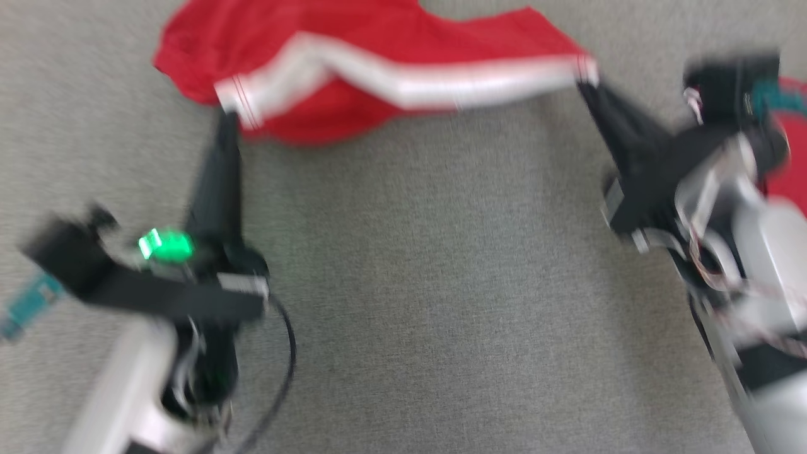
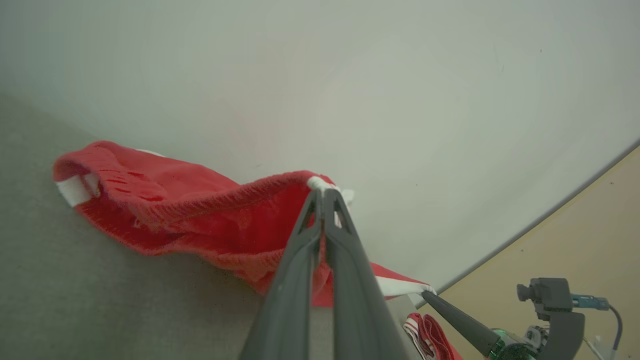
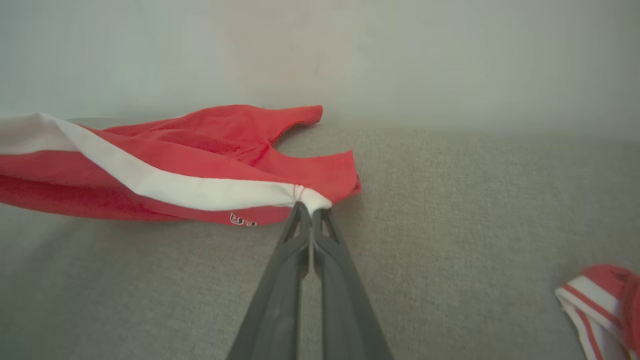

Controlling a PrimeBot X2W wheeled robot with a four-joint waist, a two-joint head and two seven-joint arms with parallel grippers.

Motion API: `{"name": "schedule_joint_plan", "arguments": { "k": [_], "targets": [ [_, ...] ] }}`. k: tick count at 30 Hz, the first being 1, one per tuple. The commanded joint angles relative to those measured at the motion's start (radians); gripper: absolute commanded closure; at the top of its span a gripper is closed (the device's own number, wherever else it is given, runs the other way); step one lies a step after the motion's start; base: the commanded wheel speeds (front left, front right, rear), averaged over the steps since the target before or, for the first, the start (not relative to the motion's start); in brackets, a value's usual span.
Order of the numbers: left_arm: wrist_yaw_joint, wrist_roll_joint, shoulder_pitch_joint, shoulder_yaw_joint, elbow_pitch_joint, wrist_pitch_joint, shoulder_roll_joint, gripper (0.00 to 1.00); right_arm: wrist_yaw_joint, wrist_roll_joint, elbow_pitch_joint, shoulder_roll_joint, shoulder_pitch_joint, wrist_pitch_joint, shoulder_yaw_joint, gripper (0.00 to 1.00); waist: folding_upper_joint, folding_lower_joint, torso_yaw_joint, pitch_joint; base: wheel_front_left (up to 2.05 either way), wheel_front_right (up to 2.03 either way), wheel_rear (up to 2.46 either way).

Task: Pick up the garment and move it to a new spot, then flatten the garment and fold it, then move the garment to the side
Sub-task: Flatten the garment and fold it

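Head view, blurred: both tools are clamped shut on the garment. The left tool pinches one end of its white stripe and the right tool the other, with the red cloth strung between them and its far side sagging onto the grey desk. I'd call this the carry-and-spread step. Next comes laying it down taut, ends level, then letting go. A second red piece lies well apart.

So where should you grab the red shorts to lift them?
Probably by the two ends of the white stripe, from the robot's side. Those corners point toward it, and pinching both, as the left gripper and right gripper do, spreads the red shorts wide.
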Motion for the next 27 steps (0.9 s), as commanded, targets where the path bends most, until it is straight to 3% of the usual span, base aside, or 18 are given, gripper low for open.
{"name": "schedule_joint_plan", "arguments": {
  "k": [1, 10, 16, 23, 27],
  "targets": [
    [-0.001, 0.002, 0.062, -0.021, -0.007, -0.003, 0.009, 1.0, -0.002, 0.024, -0.063, -0.031, 0.088, 0.035, -0.017, 1.0, -0.0001, 0.0001, 0.046, -0.095, 0.0, 0.0, 0.0],
    [-0.002, -0.034, 0.347, -0.099, 0.088, -0.003, 0.024, 1.0, -0.001, 0.099, -0.309, -0.022, 0.496, 0.204, -0.123, 1.0, -0.0001, 0.0001, 0.06, -0.248, 0.0, 0.0, 0.0],
    [-0.001, -0.046, 0.421, -0.17, 0.111, -0.003, 0.084, 1.0, -0.001, 0.114, -0.388, -0.026, 0.658, 0.286, -0.178, 1.0, -0.0001, 0.0001, 0.075, -0.294, 0.0, 0.0, 0.0],
    [-0.001, -0.059, 0.483, -0.303, 0.135, 0.032, 0.189, 1.0, -0.001, 0.138, -0.453, -0.051, 0.879, 0.479, -0.232, 1.0, -0.0001, 0.0001, 0.089, -0.327, 0.0, 0.0, 0.0],
    [-0.001, -0.065, 0.51, -0.35, 0.148, 0.036, 0.235, 1.0, -0.001, 0.151, -0.49, -0.013, 0.967, 0.535, -0.286, 1.0, -0.0001, 0.0001, 0.091, -0.333, 0.0, 0.0, 0.0]
  ]
}}
